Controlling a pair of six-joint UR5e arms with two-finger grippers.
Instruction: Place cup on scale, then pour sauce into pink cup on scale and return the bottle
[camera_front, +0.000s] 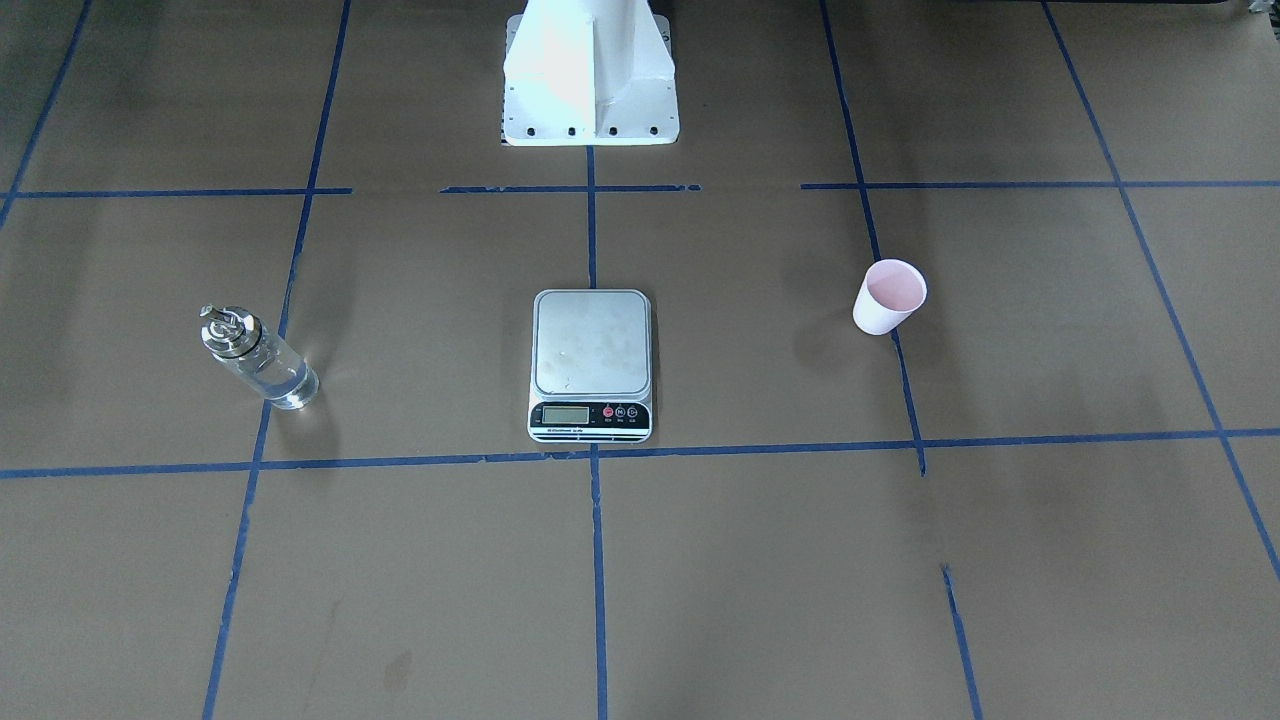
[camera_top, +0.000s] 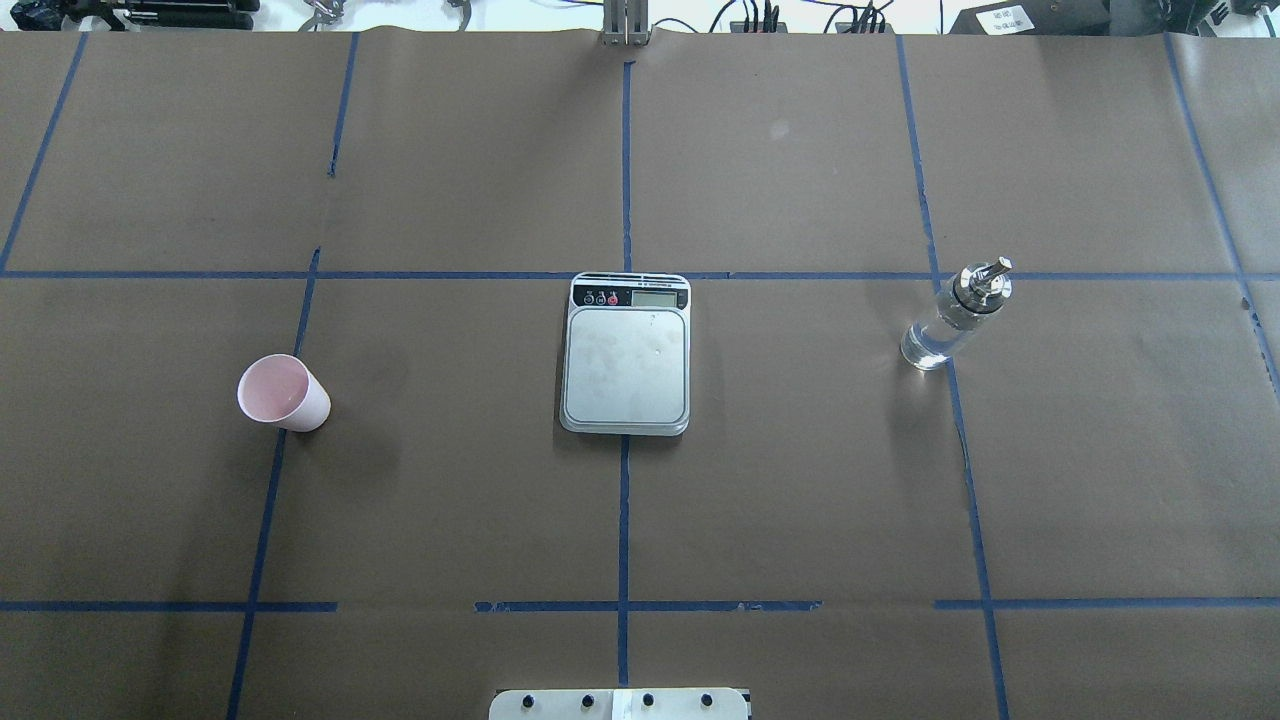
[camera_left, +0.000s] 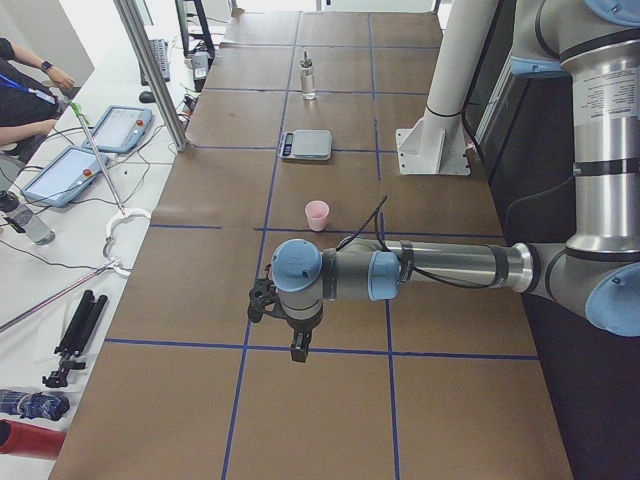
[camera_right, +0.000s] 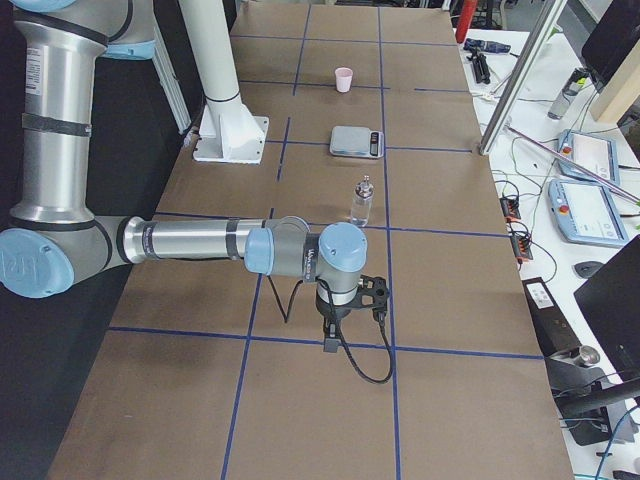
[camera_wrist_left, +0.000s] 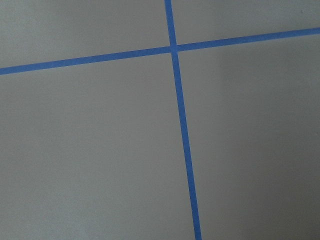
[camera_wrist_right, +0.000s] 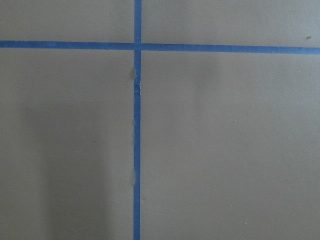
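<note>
The pale pink cup (camera_top: 283, 393) stands upright on the brown table, left of the scale (camera_top: 626, 365), whose silver platform is bare. The clear glass bottle (camera_top: 950, 318) with a silver spout stands right of the scale, with clear sauce (camera_front: 285, 382) inside. The same things show in the front view: cup (camera_front: 889, 297), scale (camera_front: 591, 345), bottle (camera_front: 258, 358). My left gripper (camera_left: 262, 298) hovers over the table well short of the cup (camera_left: 317, 214). My right gripper (camera_right: 372, 292) hovers short of the bottle (camera_right: 361, 202). I cannot tell whether either is open or shut.
The robot's white base (camera_front: 590, 75) stands in front of the scale. Blue tape lines (camera_top: 624, 520) cross the brown table. Tablets (camera_left: 95, 145) and cables lie on a white side bench beyond a metal post (camera_left: 150, 70). Both wrist views show only table and tape.
</note>
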